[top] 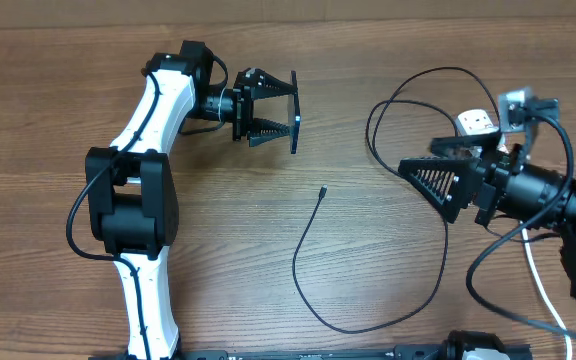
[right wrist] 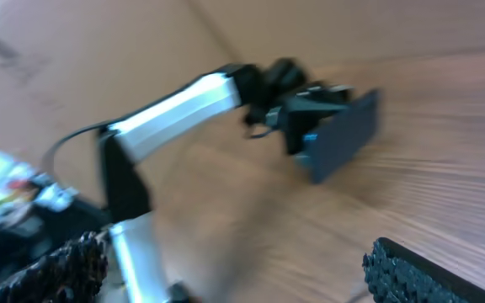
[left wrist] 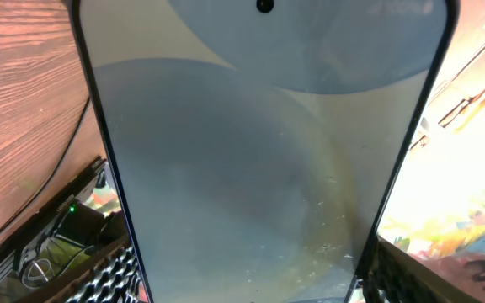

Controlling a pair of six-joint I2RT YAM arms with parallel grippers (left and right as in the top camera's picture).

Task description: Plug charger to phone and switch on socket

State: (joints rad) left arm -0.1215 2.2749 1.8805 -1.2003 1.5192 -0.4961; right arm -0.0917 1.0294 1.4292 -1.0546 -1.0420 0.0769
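My left gripper [top: 280,108] is part open around the phone [top: 295,143] and holds it edge-on above the table at the upper middle. In the left wrist view the phone [left wrist: 251,151] fills the frame, its screen grey-blue, between my left gripper's fingers [left wrist: 247,282]. The charger [top: 313,290] lies looped on the table, its connector tip [top: 323,191] free at the centre. My right gripper [top: 433,180] is open and empty, right of the tip. The socket [top: 476,122] is partly hidden behind the right arm. The blurred right wrist view shows the phone [right wrist: 343,135] beyond my right gripper's open fingers [right wrist: 242,269].
A thick white cord [top: 543,290] runs down the right side beneath the right arm. The charger's upper loop [top: 408,85] lies near the socket. The left arm's body [top: 138,200] takes up the left part of the wooden table [top: 228,230].
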